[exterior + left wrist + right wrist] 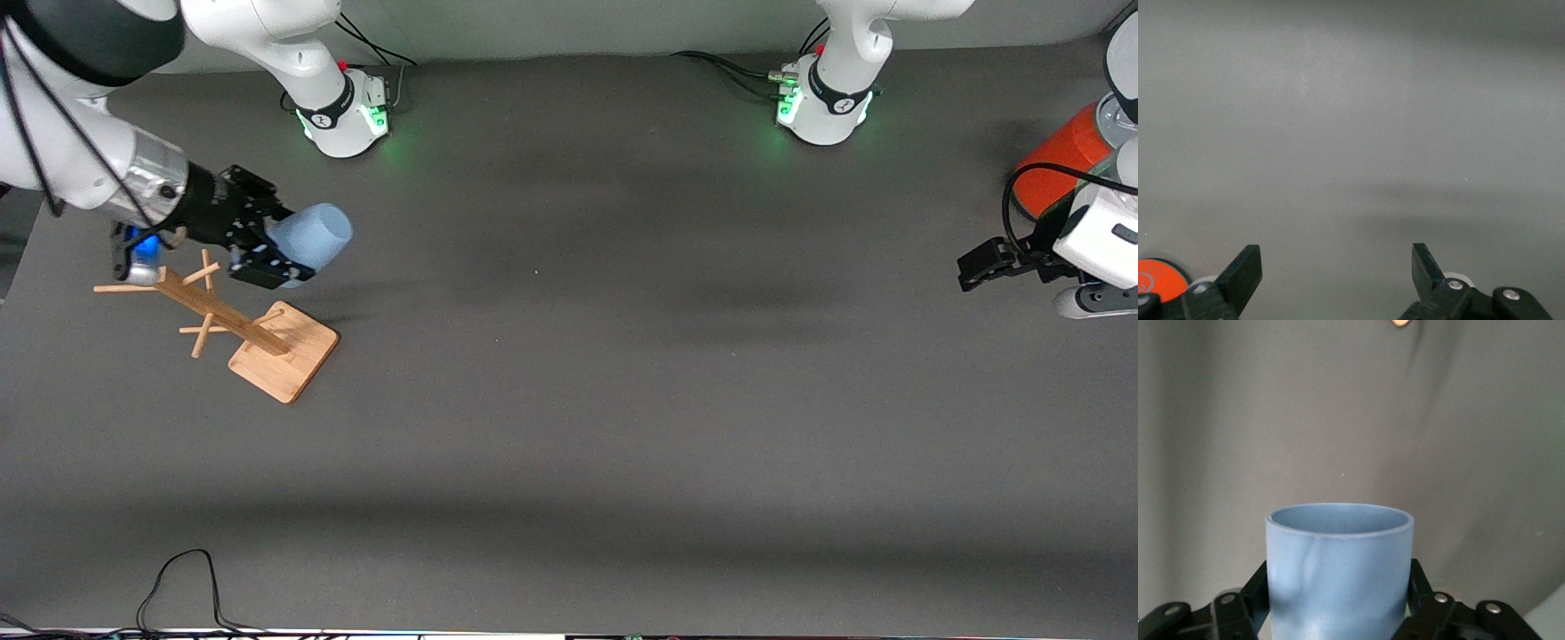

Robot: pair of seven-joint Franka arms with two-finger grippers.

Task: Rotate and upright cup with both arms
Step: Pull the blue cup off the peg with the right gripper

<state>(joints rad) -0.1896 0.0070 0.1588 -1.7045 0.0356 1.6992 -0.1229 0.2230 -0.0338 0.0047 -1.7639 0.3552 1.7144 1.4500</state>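
The right claw (267, 253) is clenched around the cup (311, 238), holding it on its side in the air just above the wooden rack (258, 342), likely so its free end can be offered across. The left claw (978, 265) waits released over bare counter (569, 400) (an orange can (1062, 164) stands close beside it).

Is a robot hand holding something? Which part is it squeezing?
Yes. The right gripper squeezes the small light-blue matte cup by its sides, above the wooden peg rack. The left gripper is open, holding nothing.
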